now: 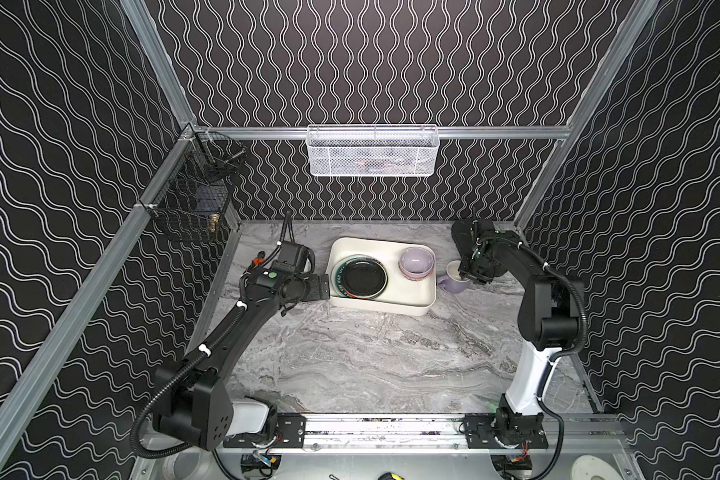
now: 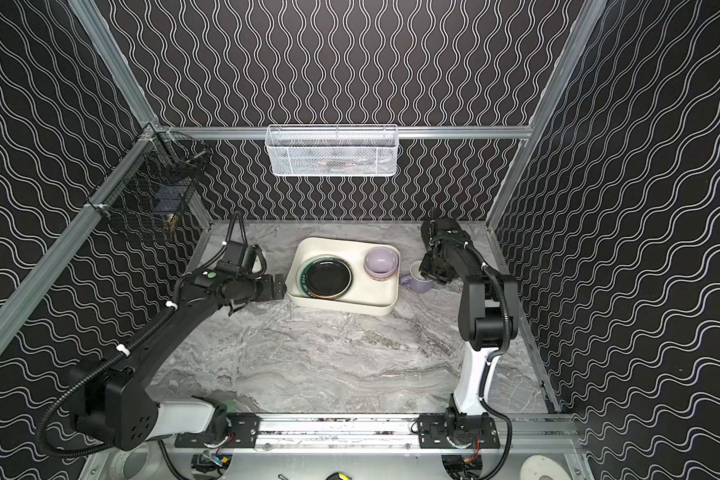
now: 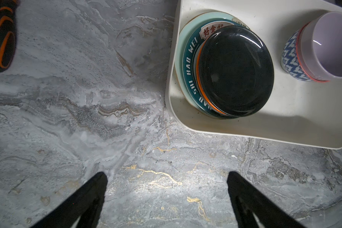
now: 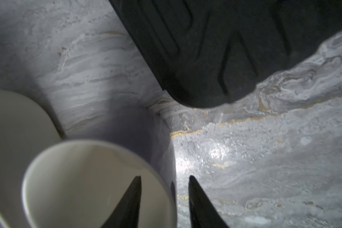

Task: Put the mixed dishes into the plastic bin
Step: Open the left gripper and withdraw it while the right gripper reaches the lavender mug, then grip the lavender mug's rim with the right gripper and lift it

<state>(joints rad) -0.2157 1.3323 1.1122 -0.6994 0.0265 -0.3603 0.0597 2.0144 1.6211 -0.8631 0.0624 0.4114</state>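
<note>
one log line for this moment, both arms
left gripper open over table beside bin | right gripper astride mug wall, grip unclear | plates and bowls in bin | mug outside bin, upright

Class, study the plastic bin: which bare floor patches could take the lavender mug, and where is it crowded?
Free: near right corner of the plastic bin, bordered by the plate stack, the stacked bowls and the walls. Crowded: left half, filled by plates; far right corner, bowls.
</note>
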